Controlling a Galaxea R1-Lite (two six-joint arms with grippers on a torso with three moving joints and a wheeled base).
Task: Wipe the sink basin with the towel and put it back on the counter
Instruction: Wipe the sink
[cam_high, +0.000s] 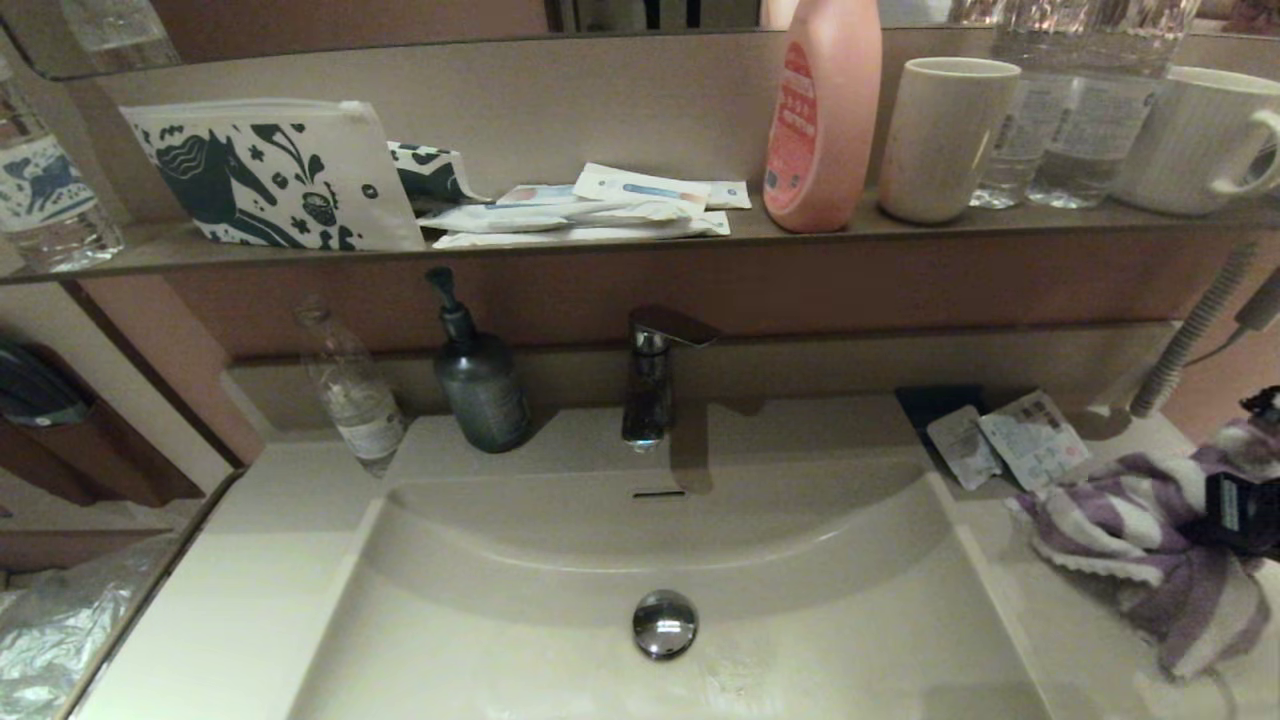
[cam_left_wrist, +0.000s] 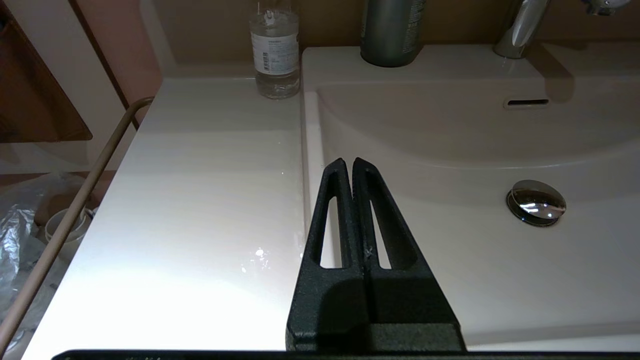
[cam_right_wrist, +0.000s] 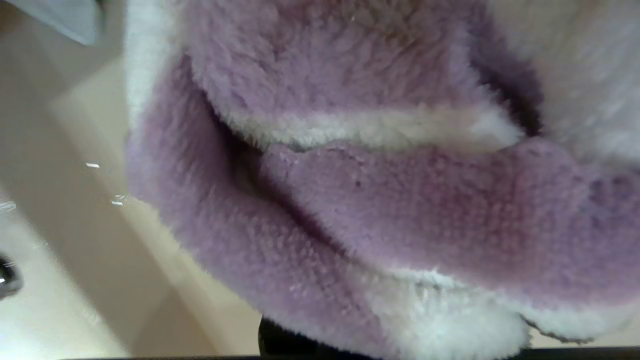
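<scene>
The towel lies bunched on the counter, right of the sink basin — soft, light (likely floppy), best pinched at a thick fold. The right gripper is buried in it; it most likely grips the towel. The left gripper, pressed together, hovers at the basin's left edge.

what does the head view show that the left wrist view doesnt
Only the head view shows the towel bunched on the counter at the right, the right gripper in it, and the shelf with the pink bottle. Only the left wrist view shows the left gripper, shut, at the left rim of the sink basin. Both show the drain plug and the overflow slot.
</scene>
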